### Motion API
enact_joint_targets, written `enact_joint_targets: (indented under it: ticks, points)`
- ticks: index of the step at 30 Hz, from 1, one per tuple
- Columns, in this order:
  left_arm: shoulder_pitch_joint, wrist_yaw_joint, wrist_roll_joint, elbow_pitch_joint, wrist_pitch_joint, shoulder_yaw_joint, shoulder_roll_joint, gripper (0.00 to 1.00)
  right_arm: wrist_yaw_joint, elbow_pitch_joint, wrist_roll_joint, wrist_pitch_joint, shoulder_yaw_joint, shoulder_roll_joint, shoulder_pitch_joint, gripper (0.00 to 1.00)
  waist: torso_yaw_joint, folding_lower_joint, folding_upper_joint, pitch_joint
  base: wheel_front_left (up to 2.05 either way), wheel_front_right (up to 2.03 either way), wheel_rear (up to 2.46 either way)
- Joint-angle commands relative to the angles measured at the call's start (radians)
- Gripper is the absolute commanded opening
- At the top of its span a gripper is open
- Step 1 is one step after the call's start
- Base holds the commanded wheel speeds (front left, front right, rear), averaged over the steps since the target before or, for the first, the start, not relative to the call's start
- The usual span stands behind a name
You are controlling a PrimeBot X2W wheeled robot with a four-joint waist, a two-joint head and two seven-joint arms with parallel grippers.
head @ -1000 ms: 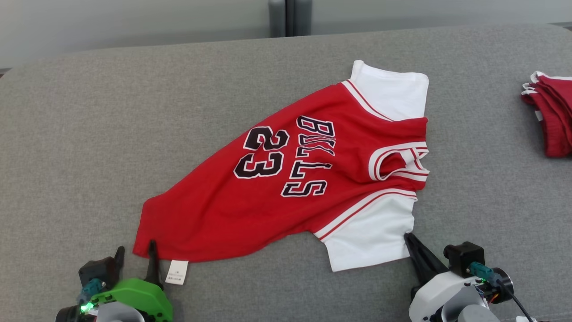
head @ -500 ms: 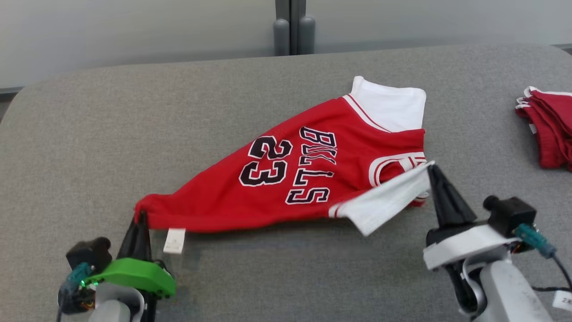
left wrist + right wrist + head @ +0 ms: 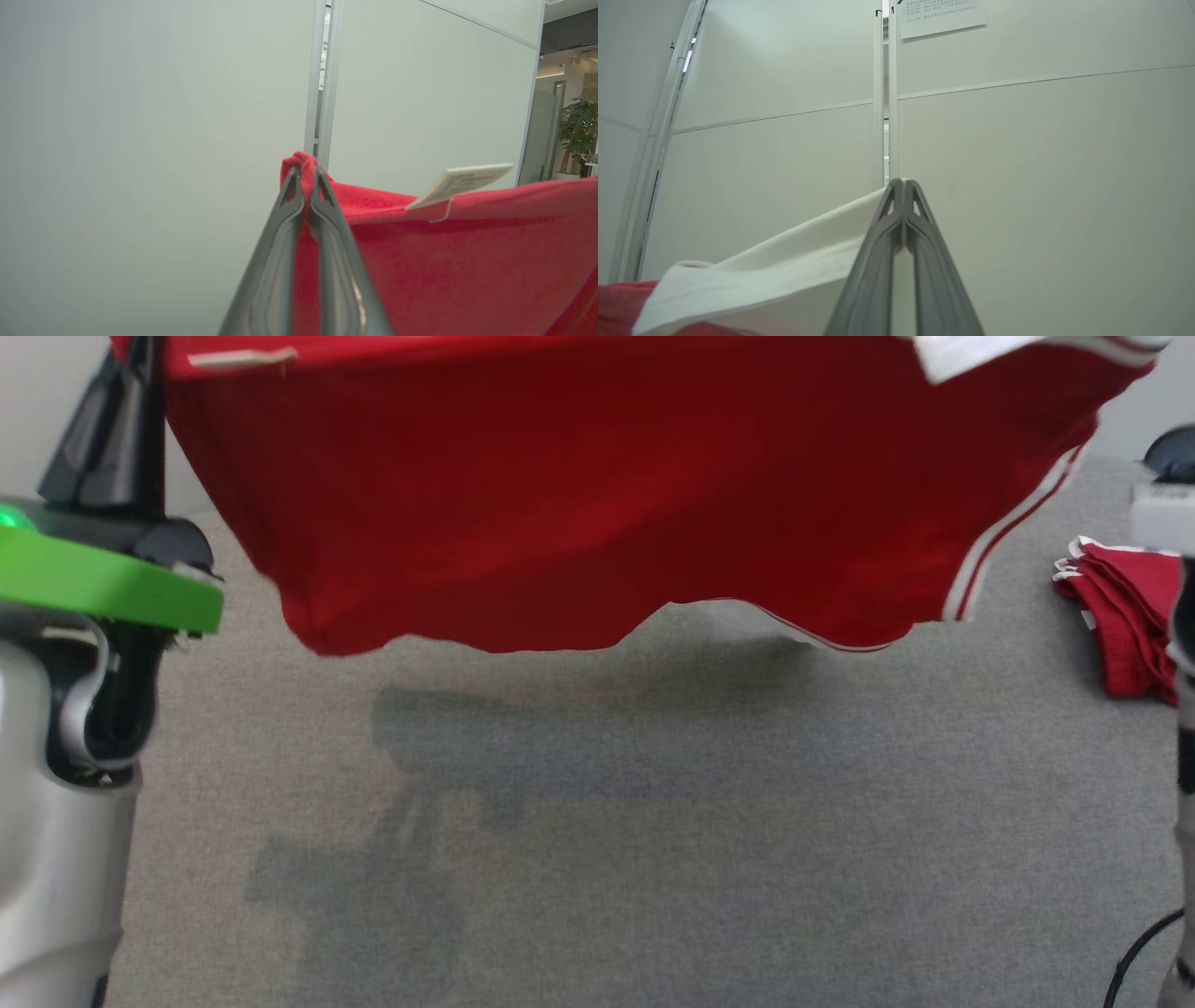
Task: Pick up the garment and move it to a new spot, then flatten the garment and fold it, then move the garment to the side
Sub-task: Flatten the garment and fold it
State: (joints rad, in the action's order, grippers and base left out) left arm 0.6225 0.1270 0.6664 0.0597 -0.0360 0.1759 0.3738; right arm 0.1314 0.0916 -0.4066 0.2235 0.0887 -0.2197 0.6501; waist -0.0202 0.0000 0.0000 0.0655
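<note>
Fingers (image 3: pixel 275 252) of the left gripper (image 3: pixel 303 176) clamp the garment (image 3: pixel 560 523) at its red corner; right gripper (image 3: pixel 903 184) clamps a white edge (garment hanging above grey counter (image 3: pixel 653 821)); pale wall panels (image 3: pixel 1017 163) behind.

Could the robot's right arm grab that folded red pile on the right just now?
Probably not yet. The folded red pile lies near the right arm with nothing between, but its jaws are shut on the white sleeve of the jersey, holding it up; they must let go first.
</note>
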Motion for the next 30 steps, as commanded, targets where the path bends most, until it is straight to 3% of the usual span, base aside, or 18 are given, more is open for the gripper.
enact_joint_targets:
  ticks: [1, 6, 14, 23, 27, 30]
  points:
    - [0.042, -0.010, 0.007, -0.010, 0.032, -0.003, 0.014, 0.00, -0.002, 0.007, -0.010, -0.025, 0.003, -0.020, 0.055, 0.00, -0.005, 0.0000, 0.0000, 0.017, 0.00, 0.00, 0.00]
    - [0.162, -0.035, 0.040, -0.003, 0.116, -0.006, 0.008, 0.00, -0.002, -0.067, 0.017, -0.101, -0.016, -0.067, 0.246, 0.00, -0.012, 0.0000, 0.0000, 0.086, 0.00, 0.00, 0.00]
    - [0.311, -0.055, 0.020, 0.151, 0.103, -0.021, 0.008, 0.00, -0.002, -0.305, 0.123, -0.093, -0.044, -0.064, 0.490, 0.00, -0.031, 0.0000, 0.0000, 0.261, 0.00, 0.00, 0.00]
    - [0.584, -0.052, -0.009, 0.399, -0.068, -0.061, -0.020, 0.00, -0.003, -0.542, 0.313, 0.006, -0.015, -0.038, 0.764, 0.00, -0.045, 0.0000, 0.0000, 0.389, 0.00, 0.00, 0.00]
    - [0.642, -0.038, -0.012, 0.460, -0.162, -0.080, -0.018, 0.00, -0.003, -0.574, 0.328, 0.032, 0.017, -0.036, 0.790, 0.00, -0.049, 0.0000, 0.0000, 0.388, 0.00, 0.00, 0.00]
    - [0.593, -0.027, -0.021, 0.503, -0.191, -0.072, -0.009, 0.00, -0.003, -0.579, 0.310, 0.040, 0.036, -0.043, 0.724, 0.00, -0.051, 0.0000, 0.0000, 0.377, 0.00, 0.00, 0.00]
